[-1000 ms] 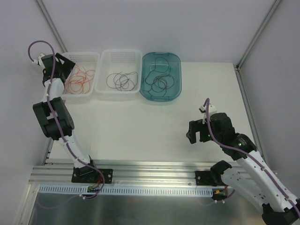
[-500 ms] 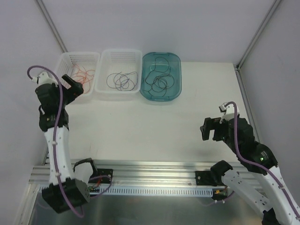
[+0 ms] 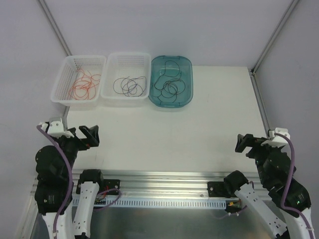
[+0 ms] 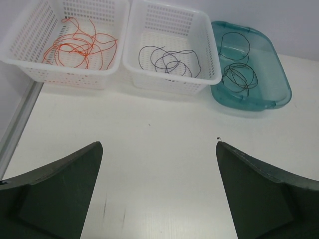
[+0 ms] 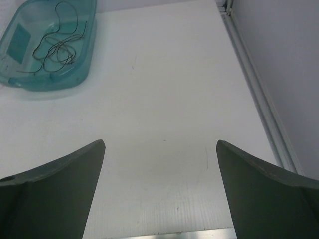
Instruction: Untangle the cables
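The red-orange cables point(image 3: 83, 84) lie curled in the left white basket point(image 3: 59, 84); they also show in the left wrist view point(image 4: 79, 47). Black cables point(image 3: 129, 85) lie in the middle white basket point(image 3: 107, 74), and more black cables point(image 3: 169, 84) lie in the teal tub point(image 3: 187, 79). My left gripper point(image 3: 85, 136) is open and empty near the table's front left, far from the baskets; the left wrist view point(image 4: 158, 143) shows it wide open over bare table. My right gripper point(image 3: 245, 143) is open and empty at the front right, its fingers spread in the right wrist view point(image 5: 160, 141).
The three containers stand in a row along the back left. A metal rail point(image 3: 159, 179) runs along the near edge. A frame rail point(image 5: 259, 94) borders the table's right side. White walls enclose the back and sides.
The left arm has pulled back toward the near edge. The left gripper has left the red-cable basket and moved up and over to the front left. The right gripper has moved right.
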Robot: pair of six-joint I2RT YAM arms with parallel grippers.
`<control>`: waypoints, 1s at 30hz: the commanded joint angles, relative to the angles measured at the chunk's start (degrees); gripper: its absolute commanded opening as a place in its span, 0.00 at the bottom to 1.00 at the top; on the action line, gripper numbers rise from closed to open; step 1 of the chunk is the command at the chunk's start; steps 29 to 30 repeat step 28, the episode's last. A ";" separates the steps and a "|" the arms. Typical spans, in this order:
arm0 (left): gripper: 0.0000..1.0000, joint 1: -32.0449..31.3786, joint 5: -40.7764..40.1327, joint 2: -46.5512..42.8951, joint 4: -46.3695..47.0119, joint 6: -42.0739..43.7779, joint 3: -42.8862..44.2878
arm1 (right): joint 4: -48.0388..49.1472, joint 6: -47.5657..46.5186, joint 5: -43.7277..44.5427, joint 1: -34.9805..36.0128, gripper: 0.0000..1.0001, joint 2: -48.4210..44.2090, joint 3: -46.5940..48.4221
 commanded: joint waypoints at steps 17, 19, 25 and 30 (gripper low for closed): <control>0.99 -9.81 -19.98 -12.20 -9.11 0.68 -2.04 | 5.38 -2.56 7.81 0.18 0.99 -15.71 -8.97; 0.99 -9.90 -20.24 -12.29 -9.02 0.68 -2.12 | 5.46 -2.65 7.99 0.18 0.99 -15.62 -9.06; 0.99 -9.99 -20.42 -12.21 -9.02 0.59 -2.12 | 5.90 -2.82 7.46 0.10 0.99 -15.18 -9.23; 0.99 -9.99 -20.42 -12.21 -9.02 0.68 -2.12 | 5.90 -2.82 7.46 0.18 1.00 -15.62 -9.23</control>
